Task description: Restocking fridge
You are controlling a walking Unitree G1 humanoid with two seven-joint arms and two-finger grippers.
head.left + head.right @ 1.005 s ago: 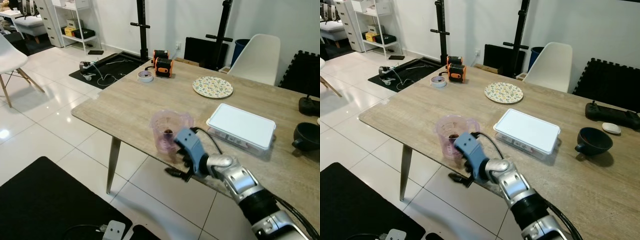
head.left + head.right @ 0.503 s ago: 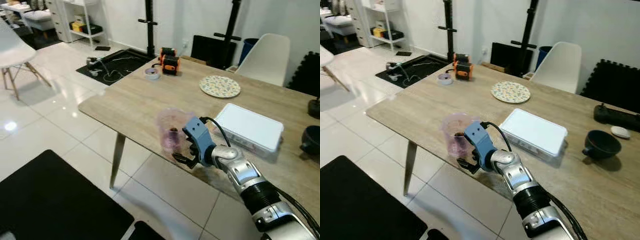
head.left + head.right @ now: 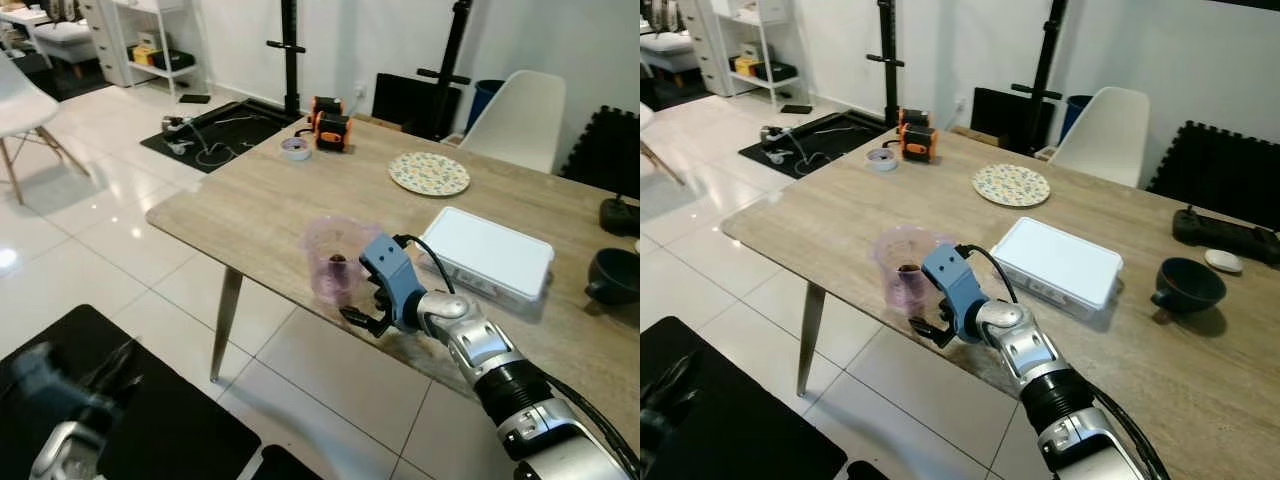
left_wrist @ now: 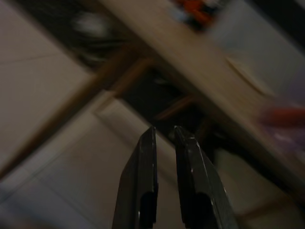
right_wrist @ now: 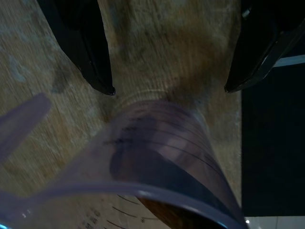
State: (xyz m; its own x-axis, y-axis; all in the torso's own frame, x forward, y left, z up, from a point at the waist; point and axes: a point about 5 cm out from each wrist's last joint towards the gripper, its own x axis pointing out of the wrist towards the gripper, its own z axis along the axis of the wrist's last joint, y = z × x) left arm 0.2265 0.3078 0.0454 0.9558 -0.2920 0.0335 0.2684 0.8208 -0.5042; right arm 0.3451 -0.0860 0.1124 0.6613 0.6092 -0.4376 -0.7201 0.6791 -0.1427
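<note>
Our right hand point(image 3: 362, 318) is at the near edge of the wooden surface point(image 3: 250, 200), just beside a clear purple measuring cup point(image 3: 336, 260). Its two black fingers point(image 5: 95, 52) are spread wide and hold nothing; in the right wrist view one finger is on each side of the cup's lower part, with a gap between each finger and the wall, so we judge the cup is not yet grasped.

The cup stands upright near the corner of the surface, with its long axis vertical and its spout pointing away from us toward the left. It lies directly ahead of the right hand, between the fingers, so the coming move seems to need only a short advance and then a closing. Something small and dark sits at the bottom of the cup; we cannot tell what it is.

Our right arm is clearly the nearer one. Our left hand point(image 4: 164, 181) is moving at about the height of the wooden surface, off its near side, well apart from the cup, and its fingers are nearly together, with only a narrow slit between them.

Printed measuring lines run around the wall of the cup point(image 5: 162, 152), but the figures beside them are too blurred to read. A white flat box point(image 3: 484, 252) lies behind the hand, and the small marks on its side are also not readable.
</note>
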